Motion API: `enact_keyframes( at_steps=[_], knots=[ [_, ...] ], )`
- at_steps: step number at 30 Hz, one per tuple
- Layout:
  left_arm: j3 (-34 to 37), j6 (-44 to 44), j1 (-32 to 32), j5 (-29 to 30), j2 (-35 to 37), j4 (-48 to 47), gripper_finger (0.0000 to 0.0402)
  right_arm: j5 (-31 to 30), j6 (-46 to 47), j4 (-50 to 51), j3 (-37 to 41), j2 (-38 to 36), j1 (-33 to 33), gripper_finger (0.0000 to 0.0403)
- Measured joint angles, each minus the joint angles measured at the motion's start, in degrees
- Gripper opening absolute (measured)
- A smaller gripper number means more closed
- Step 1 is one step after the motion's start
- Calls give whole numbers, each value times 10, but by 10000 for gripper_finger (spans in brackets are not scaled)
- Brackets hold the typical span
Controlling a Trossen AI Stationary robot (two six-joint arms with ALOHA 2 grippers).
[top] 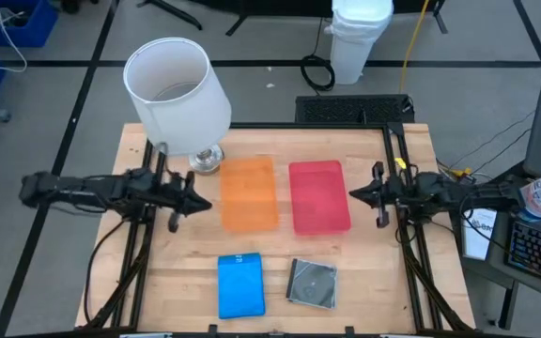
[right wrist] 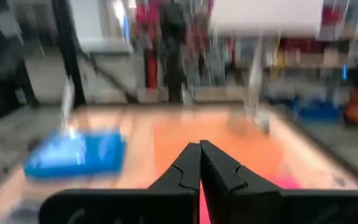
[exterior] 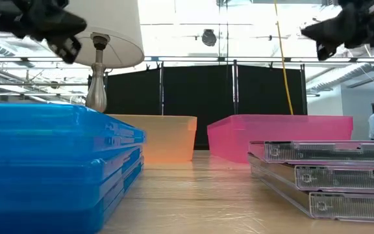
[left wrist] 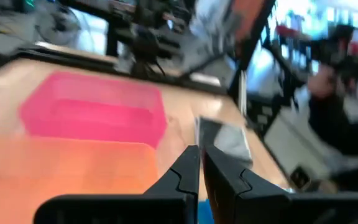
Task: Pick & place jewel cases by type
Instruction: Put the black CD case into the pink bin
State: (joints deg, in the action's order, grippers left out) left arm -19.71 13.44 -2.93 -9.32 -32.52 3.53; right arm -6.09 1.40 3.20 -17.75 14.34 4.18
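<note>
Both arms are moving above the table, nothing in hand. Left gripper [top: 203,202] is hanging just off the left edge of the orange tray [top: 248,192], fingers [left wrist: 188,171] pinched nearly together with only a thin slit showing, gripping nothing and touching nothing. Right gripper [top: 355,194] is hanging just off the right edge of the red tray [top: 318,195], fingers [right wrist: 191,163] pressed fully together, also empty.

Jewel cases are lying at the near edge of the table, well apart from both grippers: blue stack [top: 240,284] in front of the orange tray, clear/dark stack [top: 311,282] in front of the red tray. Both trays are looking empty. A white-shaded lamp [top: 178,86] is standing behind the left gripper.
</note>
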Motion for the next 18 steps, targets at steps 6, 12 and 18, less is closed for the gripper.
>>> enact_keyframes(
  at_steps=[6, 12, 18],
  knots=[
    [-120, -105, -85, 22, -199, 2, 26, -14, 93, 118, -81, 89, 80, 0],
    [-232, -183, -161, 64, -357, -14, 26, -42, 173, 104, -113, 171, 191, 0],
    [-335, -198, -225, 132, -500, -41, 26, -197, 220, 131, -170, 278, 331, 0]
  ],
)
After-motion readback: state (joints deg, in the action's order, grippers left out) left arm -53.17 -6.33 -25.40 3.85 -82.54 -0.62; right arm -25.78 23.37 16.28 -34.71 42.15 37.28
